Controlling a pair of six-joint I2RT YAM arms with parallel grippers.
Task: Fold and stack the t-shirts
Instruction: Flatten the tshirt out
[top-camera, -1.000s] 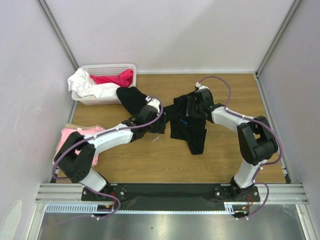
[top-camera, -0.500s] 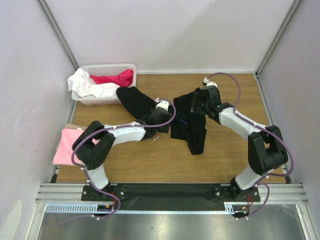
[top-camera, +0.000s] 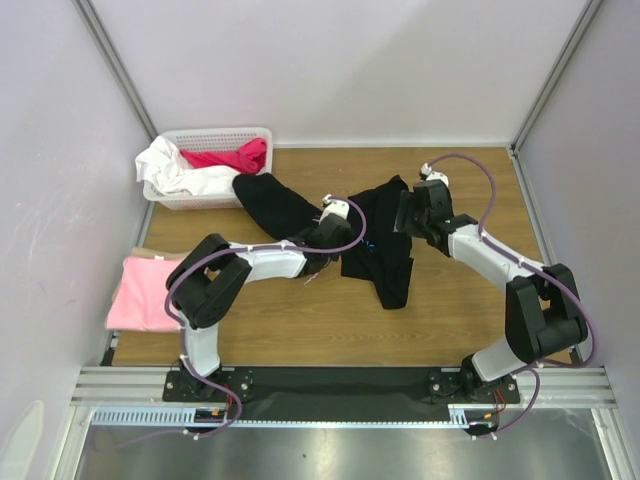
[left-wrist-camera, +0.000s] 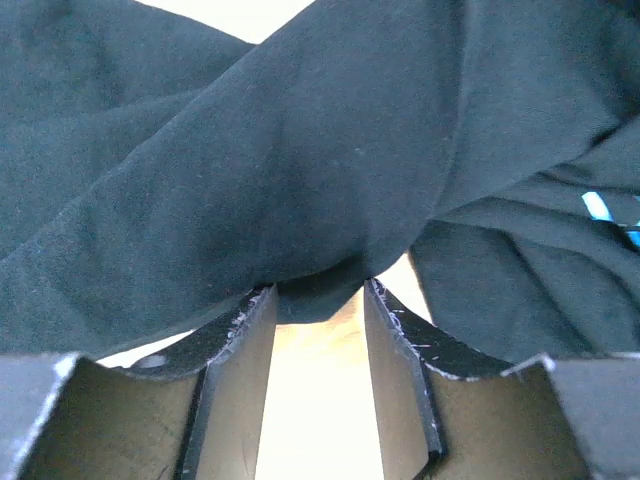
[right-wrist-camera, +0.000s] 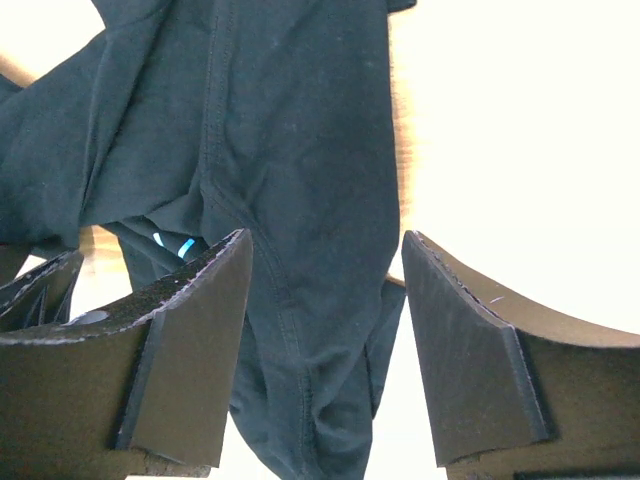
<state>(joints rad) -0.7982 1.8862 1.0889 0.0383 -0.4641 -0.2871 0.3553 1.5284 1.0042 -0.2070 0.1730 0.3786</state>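
Observation:
The large black t-shirt (top-camera: 385, 265) lies crumpled mid-table, one end reaching toward the basket. Its pale-blue mark (top-camera: 368, 243) shows. My left gripper (top-camera: 345, 222) is at the shirt's left-centre. In the left wrist view (left-wrist-camera: 318, 300) its jaws stand apart, with a fold of the black cloth (left-wrist-camera: 330, 150) resting across the fingertips. My right gripper (top-camera: 405, 212) is over the shirt's upper right. In the right wrist view (right-wrist-camera: 325, 260) its jaws are wide open, with black cloth (right-wrist-camera: 300, 130) below and between them. The light pink t-shirt (top-camera: 145, 292) lies folded at the left edge.
A white basket (top-camera: 215, 133) at the back left holds white and magenta clothes. Bare wooden table (top-camera: 460, 310) lies in front of and to the right of the black shirt. Grey walls close in on three sides.
My left arm has come down at the black shirt. My right gripper has moved right.

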